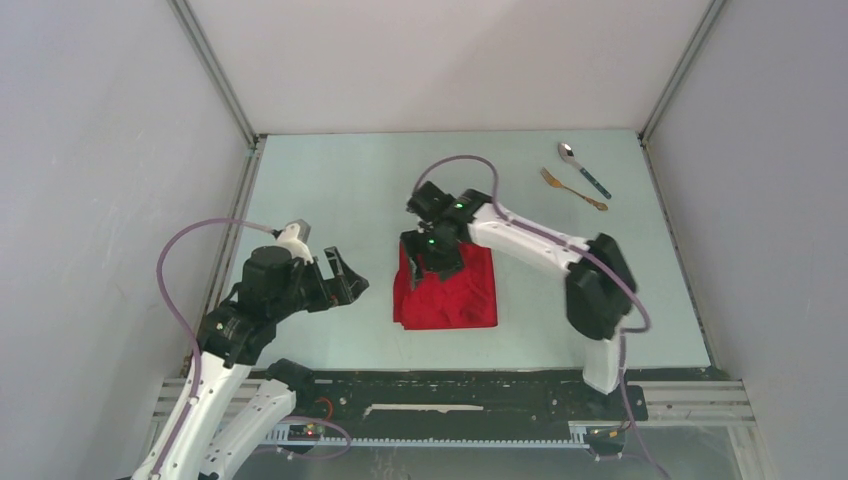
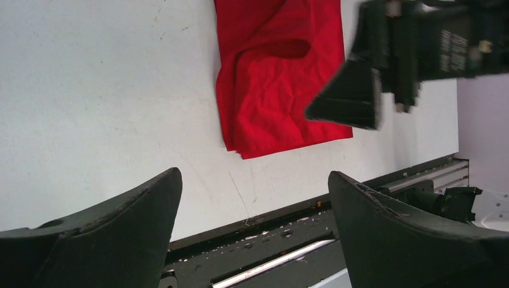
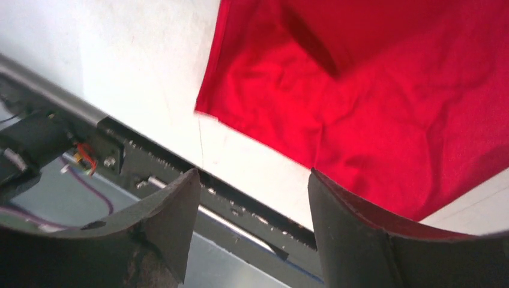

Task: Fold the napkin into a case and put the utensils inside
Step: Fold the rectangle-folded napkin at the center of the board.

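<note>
Fingers (image 3: 354, 240), right gripper (image 3: 252, 177), apart, perhaps touching napkin (image 3: 390, 108) | overhead alone: spoon (image 1: 585, 170), fork (image 1: 573, 189)

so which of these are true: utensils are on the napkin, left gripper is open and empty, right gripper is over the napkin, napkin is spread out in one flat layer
1. The utensils are on the napkin. False: the spoon and fork lie side by side on the bare table at its far right corner, well apart from the napkin.
2. The left gripper is open and empty. True: the left gripper has its fingers wide apart with nothing between them, off to the left of the napkin.
3. The right gripper is over the napkin. True: the right gripper hangs above the cloth's far left part, fingers apart.
4. The napkin is spread out in one flat layer. False: it is folded over and wrinkled, with layered edges at its near corner.
</note>
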